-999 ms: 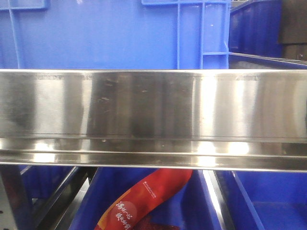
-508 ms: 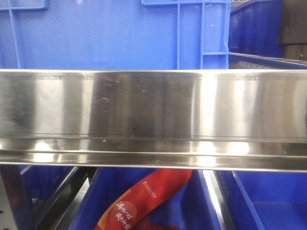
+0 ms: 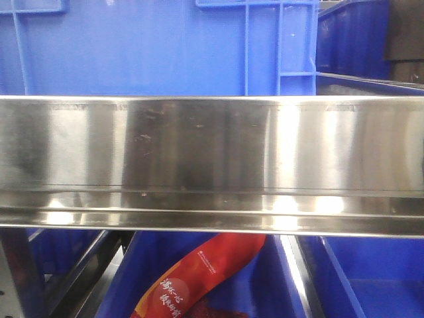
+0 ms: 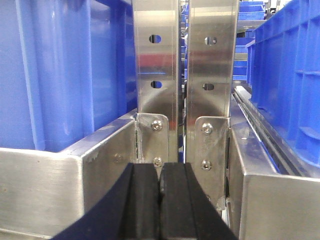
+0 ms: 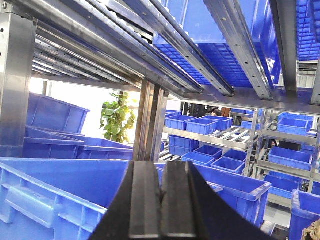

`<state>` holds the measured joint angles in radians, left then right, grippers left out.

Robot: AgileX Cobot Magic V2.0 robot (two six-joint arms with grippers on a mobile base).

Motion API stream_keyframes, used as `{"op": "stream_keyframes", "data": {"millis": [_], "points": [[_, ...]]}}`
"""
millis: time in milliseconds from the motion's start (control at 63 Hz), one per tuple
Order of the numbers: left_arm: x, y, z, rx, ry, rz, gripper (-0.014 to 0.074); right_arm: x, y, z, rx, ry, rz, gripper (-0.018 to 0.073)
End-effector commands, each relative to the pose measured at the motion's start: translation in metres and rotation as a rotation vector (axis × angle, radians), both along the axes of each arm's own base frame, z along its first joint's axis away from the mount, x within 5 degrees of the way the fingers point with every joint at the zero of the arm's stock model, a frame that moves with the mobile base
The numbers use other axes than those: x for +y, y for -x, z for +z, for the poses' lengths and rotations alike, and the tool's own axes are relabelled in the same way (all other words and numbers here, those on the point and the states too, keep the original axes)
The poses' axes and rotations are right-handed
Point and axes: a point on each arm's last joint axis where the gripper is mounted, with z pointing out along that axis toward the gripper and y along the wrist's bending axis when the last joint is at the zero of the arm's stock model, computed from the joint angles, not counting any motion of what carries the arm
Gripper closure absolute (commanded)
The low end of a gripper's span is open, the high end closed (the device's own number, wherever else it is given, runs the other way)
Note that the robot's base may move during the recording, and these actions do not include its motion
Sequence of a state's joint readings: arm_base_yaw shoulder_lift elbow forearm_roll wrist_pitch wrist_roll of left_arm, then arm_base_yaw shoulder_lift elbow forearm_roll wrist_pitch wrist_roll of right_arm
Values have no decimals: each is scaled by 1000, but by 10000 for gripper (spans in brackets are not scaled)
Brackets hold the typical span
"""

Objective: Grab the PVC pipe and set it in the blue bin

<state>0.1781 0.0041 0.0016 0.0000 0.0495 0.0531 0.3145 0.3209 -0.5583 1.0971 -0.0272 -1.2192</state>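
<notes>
**Both grippers closed among steel racking and blue bins; no pipe in any view**

In the front view a broad brushed-steel rail (image 3: 212,165) spans the whole width, scuffed and streaked with reflections. A ribbed blue bin (image 3: 152,46) stands directly above it. Below the rail, a red packet (image 3: 199,275) with white lettering lies in another blue bin between slanted steel struts.

The left gripper (image 4: 160,205) has its black rubber pads pressed together with nothing between them. It faces two upright steel posts (image 4: 182,75), perforated with oval holes and bolted to brackets, with only a thin dark slit between them. Ribbed blue bin walls close in on both sides, leaving a narrow channel ahead.

The right gripper (image 5: 161,205) is likewise shut on nothing, its pads meeting along a seam. It sits above an open bin rim (image 5: 55,192). Overhead run angled steel roller tracks (image 5: 200,55). Beyond is open aisle, with shelved bins at right and a green plant (image 5: 117,117) at left.

The PVC pipe appears in no view.
</notes>
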Motion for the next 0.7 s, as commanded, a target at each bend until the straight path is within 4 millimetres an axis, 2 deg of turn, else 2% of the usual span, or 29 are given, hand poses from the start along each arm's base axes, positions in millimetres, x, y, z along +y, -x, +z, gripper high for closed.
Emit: {"op": "stream_keyframes", "data": {"millis": [0,682], "points": [[0,0,3,-31,0,-6,707,-1,1,0,-5,-1,-10,721],[0,1,7,-73,-19,-6,707,-1,1,0,-5,-1,-10,721]]}}
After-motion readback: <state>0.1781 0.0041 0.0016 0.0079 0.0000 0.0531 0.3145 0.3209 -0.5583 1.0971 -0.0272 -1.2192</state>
